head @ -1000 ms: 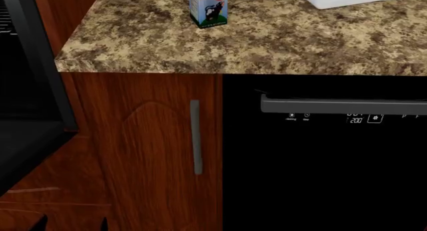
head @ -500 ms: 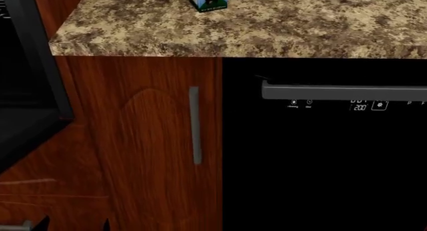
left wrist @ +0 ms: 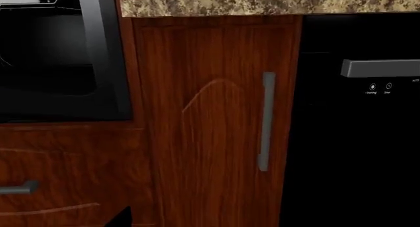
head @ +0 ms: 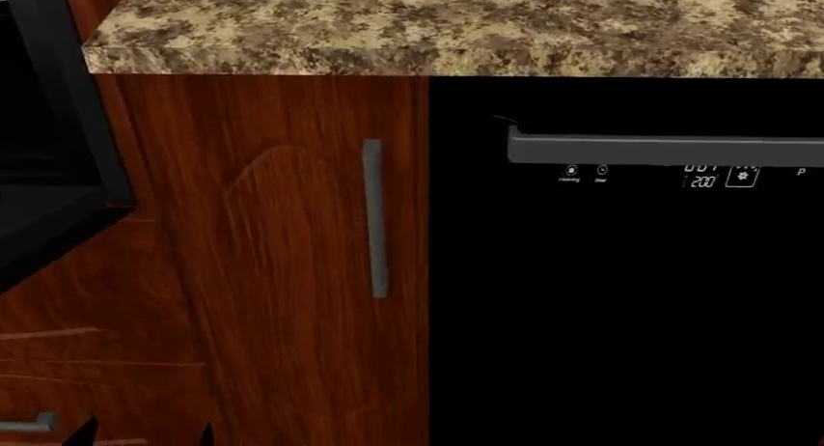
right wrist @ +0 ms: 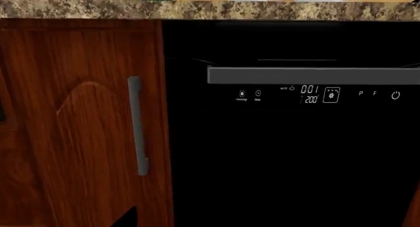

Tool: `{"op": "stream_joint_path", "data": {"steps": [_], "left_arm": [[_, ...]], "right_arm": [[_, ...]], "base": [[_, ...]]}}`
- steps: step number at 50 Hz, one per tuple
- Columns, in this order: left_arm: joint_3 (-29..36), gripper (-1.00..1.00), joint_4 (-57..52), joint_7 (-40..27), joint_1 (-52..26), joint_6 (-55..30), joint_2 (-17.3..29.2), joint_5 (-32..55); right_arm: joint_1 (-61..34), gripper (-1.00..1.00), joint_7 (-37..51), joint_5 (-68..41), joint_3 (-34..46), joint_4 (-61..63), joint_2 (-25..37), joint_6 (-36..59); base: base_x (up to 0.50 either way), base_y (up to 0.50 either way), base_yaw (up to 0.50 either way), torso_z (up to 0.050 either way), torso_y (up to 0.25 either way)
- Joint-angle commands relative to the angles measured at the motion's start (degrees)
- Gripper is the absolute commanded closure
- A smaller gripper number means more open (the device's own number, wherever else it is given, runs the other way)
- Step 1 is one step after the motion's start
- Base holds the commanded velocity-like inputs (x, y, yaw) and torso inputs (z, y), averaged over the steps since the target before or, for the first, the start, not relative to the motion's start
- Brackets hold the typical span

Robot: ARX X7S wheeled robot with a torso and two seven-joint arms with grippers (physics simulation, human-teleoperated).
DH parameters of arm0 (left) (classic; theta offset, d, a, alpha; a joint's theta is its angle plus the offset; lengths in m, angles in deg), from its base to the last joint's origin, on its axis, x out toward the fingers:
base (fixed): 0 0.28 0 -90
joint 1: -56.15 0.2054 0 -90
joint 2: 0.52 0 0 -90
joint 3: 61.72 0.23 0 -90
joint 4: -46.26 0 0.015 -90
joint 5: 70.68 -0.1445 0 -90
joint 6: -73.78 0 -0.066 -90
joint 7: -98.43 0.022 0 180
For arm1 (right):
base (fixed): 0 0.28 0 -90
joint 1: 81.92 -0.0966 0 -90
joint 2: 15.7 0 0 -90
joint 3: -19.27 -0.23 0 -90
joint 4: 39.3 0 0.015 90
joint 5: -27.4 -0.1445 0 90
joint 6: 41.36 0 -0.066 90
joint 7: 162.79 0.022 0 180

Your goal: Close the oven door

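Note:
The oven door point(head: 37, 236) hangs open at the far left of the head view, a black slab sloping down out of the frame. In the left wrist view the oven cavity point(left wrist: 49, 55) shows dark behind its black frame, with the door point(left wrist: 62, 108) as a black band below it. Two dark fingertips point(head: 85, 432) of my left gripper point(head: 145, 436) stand apart at the bottom edge, holding nothing, below and right of the door. One left fingertip point(left wrist: 122, 218) shows in its wrist view. My right gripper point(right wrist: 210, 222) shows one fingertip point(right wrist: 125, 218) far off centre.
A red-brown cabinet door point(head: 284, 272) with a vertical grey handle point(head: 374, 219) faces me. Right of it is a black appliance front point(head: 618, 292) with a grey bar point(head: 663, 149) and a "200" display point(head: 701, 181). A granite counter point(head: 451, 31) runs above. A drawer handle point(head: 26, 425) sits lower left.
The head view has sunk: the counter edge has slid up the frame and the milk carton has all but left the top. A drawer handle has come into view at lower left.

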Motion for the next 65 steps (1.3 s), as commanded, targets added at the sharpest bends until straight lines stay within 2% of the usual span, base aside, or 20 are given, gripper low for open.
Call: {"op": "stream_joint_path", "data": {"steps": [1,65], "left_arm": [[0.7,-1.00,0.4,-0.5,-0.3,0.2,0.5,0.6],[3.3,-1.00,0.2,-3.3,-0.4,0.9,2.7,2.3]], "right_arm": [[-0.2,-1.00,0.7,-0.3,0.8,-0.1,0.6,0.1],[-0.4,-1.00,2.7,-3.5,3.3,0.0,2.8,-0.7]], "base": [[0.00,0.00,0.00,-0.050,0.000],[0.00,0.00,0.00,-0.050,0.000]]}}
